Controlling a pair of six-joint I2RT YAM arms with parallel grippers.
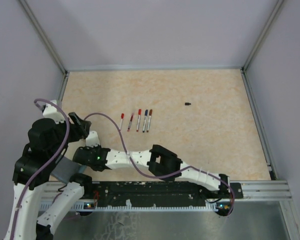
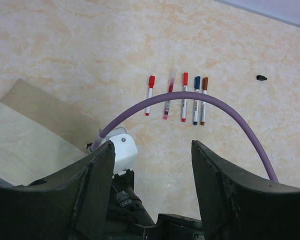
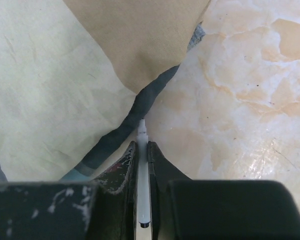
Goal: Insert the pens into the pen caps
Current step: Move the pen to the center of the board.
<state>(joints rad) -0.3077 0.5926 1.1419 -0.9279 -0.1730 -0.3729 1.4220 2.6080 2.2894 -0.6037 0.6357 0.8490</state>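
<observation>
Right jaws clamping pen (image 3: 142, 190), arm (image 1: 160, 162) stretched low leftward, left jaws spread wide

We take this for a robotics lab bench closed in as a test cell: plain pale walls (image 1: 155, 30) meet at aluminium corner posts (image 1: 42, 36) around a beige, marble-patterned tabletop (image 1: 215, 145), with a slotted aluminium rail (image 1: 260, 189) and a sheet of brushed metal (image 1: 190, 225) along the near edge. We see two white and black robot arms at that edge, the left arm (image 1: 42, 137) and the right arm (image 1: 200, 176), with a purple cable (image 2: 135, 107) looping loose above the surface. We also see a tidy row of pens (image 1: 139, 120) laid side by side on the tabletop.
</observation>
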